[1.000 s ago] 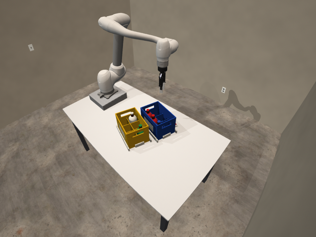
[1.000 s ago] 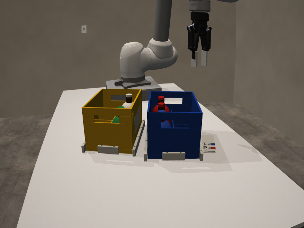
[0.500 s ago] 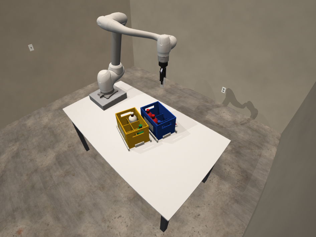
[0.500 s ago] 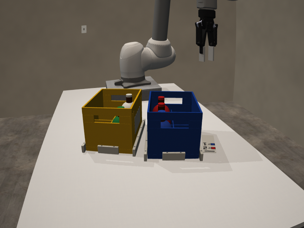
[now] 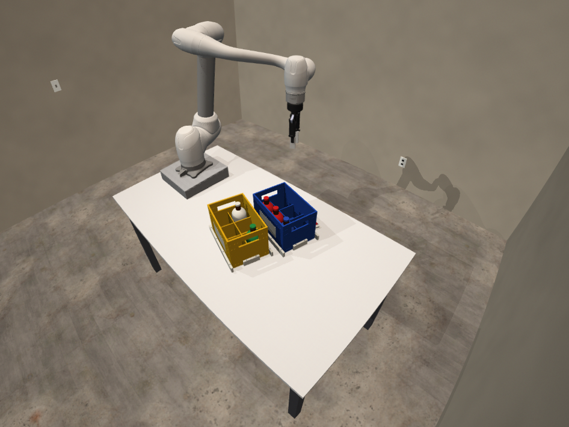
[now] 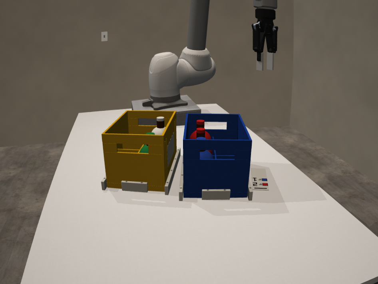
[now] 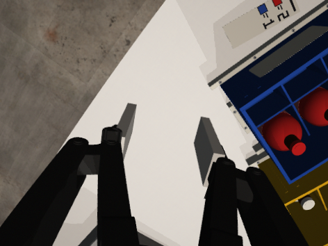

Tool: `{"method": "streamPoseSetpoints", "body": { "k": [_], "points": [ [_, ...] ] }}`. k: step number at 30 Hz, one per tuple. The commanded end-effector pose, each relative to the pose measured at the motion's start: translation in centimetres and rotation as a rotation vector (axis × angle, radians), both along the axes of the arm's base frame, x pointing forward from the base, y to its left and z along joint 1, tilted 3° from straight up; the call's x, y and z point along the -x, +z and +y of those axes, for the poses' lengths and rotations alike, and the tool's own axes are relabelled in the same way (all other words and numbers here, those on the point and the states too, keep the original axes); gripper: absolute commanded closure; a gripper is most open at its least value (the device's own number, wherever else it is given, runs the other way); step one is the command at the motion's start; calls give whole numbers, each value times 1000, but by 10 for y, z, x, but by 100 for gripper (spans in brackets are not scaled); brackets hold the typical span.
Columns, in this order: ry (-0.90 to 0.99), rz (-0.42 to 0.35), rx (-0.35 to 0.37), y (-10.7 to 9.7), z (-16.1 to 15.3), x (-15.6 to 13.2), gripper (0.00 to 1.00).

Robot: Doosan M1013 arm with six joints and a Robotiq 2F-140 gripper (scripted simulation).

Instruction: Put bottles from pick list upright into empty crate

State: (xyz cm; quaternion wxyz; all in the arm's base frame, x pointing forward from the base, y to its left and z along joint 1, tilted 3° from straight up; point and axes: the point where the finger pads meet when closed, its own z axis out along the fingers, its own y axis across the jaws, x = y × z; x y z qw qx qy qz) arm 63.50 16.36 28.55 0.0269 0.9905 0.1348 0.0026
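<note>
Exterior view: two red-capped round bottles point(image 5: 275, 211) point(image 6: 200, 134) point(image 7: 282, 132) and blue-capped bottle point(image 5: 286, 221) point(image 6: 205, 154) inside blue plastic crate point(image 5: 301, 233) point(image 6: 216, 171) point(image 7: 267, 147), apparently matching list; jaws parted, holding nothing; apparently nothing left.

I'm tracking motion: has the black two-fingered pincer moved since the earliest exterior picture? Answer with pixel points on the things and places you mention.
Yes: the pincer point(image 5: 294, 140) point(image 6: 264, 67) point(image 7: 166, 124) moved up and rightward, against the blue plastic crate point(image 5: 299, 235) point(image 6: 216, 175) point(image 7: 265, 146).
</note>
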Motion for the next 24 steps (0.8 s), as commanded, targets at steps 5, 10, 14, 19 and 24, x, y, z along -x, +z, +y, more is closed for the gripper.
{"method": "streamPoseSetpoints", "body": {
  "k": [5,10,14,19,24],
  "points": [
    [0,0,0,7,29,13,62],
    [0,0,0,13,51,24,62],
    [0,0,0,15,60,28,62],
    [0,0,0,17,70,33,62],
    [0,0,0,17,70,33,62]
  ]
}}
